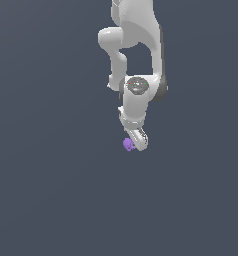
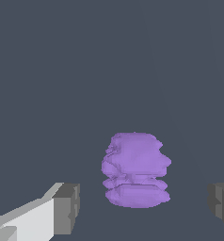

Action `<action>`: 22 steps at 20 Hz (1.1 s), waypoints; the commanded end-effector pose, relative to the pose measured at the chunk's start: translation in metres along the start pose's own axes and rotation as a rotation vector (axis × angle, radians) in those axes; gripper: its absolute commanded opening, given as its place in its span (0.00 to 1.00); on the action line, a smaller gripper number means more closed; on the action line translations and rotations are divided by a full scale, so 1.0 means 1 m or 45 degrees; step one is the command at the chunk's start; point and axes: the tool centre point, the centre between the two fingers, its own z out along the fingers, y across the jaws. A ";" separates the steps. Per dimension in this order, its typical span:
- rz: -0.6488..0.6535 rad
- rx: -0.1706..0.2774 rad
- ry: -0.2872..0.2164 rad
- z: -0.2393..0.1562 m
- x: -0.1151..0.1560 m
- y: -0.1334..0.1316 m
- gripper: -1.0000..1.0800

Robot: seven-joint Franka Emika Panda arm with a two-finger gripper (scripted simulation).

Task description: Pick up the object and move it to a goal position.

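Observation:
The object is a small purple bumpy blob (image 1: 128, 145) on the dark grey floor, just at the exterior view's left of my gripper's tip (image 1: 137, 142). In the wrist view the blob (image 2: 135, 169) fills the middle, lying between my two dark grey fingertips (image 2: 67, 207), with open space on both sides of it. The gripper (image 2: 144, 207) is open and holds nothing. The jaws stand wide apart and do not touch the blob. The white arm reaches down from the top of the exterior view.
A plain dark grey surface (image 1: 51, 190) spreads all around. No other objects, containers or edges show in either view.

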 end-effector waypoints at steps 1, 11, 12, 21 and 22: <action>0.028 -0.003 0.001 0.002 -0.002 0.001 0.96; 0.043 -0.004 0.001 0.008 -0.003 0.003 0.96; 0.043 -0.004 0.001 0.011 -0.003 0.003 0.96; 0.047 -0.005 0.001 0.049 -0.003 0.004 0.96; 0.048 -0.005 0.001 0.051 -0.003 0.003 0.96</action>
